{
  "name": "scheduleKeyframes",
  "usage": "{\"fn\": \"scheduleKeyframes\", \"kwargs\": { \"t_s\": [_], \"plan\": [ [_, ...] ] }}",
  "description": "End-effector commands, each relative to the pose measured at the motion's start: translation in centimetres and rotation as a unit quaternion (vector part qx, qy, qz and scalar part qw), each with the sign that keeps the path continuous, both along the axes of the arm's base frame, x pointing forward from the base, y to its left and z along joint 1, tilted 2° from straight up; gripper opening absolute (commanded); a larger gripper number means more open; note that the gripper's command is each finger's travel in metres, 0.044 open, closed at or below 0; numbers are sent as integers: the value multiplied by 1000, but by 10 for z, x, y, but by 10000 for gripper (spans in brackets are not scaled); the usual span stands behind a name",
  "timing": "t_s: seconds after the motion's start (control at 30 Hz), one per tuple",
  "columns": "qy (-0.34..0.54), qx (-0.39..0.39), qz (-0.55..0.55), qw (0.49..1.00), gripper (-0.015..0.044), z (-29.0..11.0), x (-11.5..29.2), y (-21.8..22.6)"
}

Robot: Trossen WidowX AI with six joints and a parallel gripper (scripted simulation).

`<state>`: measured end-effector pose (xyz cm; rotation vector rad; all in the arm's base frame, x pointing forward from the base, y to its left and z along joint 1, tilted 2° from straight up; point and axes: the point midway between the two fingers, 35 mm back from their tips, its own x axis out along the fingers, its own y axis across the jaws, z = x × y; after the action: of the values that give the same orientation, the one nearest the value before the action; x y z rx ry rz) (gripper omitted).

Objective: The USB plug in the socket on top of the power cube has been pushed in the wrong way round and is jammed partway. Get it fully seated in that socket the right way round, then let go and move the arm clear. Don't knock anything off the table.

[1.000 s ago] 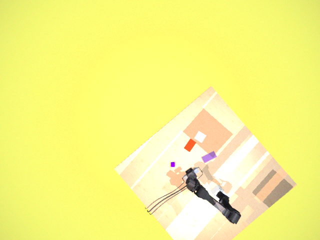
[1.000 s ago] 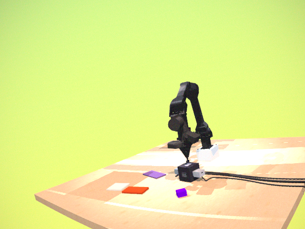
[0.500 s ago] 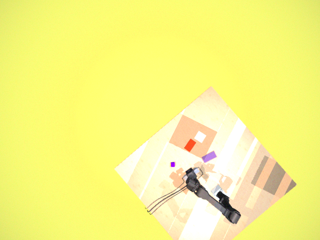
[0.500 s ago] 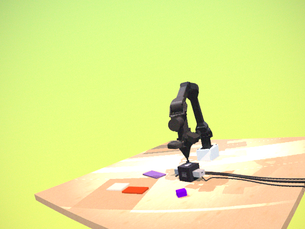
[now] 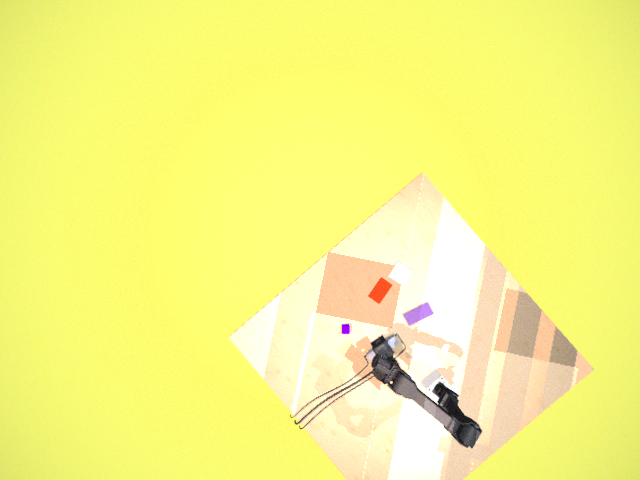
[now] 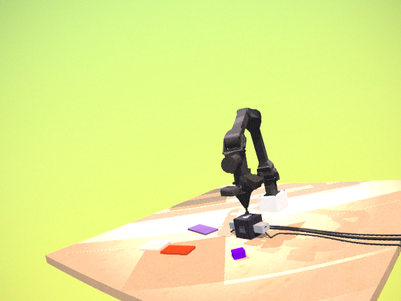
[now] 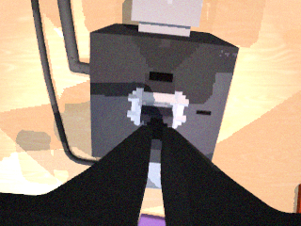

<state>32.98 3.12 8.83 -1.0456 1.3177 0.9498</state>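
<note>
Pinching the small white USB plug (image 7: 158,104) atop the dark power cube (image 6: 247,226), our black parallel-jaw gripper (image 7: 153,127) has its jaws clamped on it. Around us lie a violet flat tile (image 6: 203,229), a red flat tile (image 6: 177,249), a small purple block (image 6: 238,253) and black cables (image 6: 333,235).

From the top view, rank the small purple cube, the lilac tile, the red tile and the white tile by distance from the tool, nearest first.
The tool is shut on the USB plug.
1. Small purple cube, to its left.
2. Lilac tile, above right; close to the cube's distance.
3. Red tile, straight above.
4. White tile, beyond the red one.
</note>
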Motion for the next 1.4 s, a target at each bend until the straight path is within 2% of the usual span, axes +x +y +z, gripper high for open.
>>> {"fn": "scheduleKeyframes", "kwargs": {
  "t_s": [0.0,1.37],
  "plan": [
    [-1,0,-2,1000,0,-1,1,0],
    [-1,0,-2,1000,0,-5,1,0]
  ]
}}
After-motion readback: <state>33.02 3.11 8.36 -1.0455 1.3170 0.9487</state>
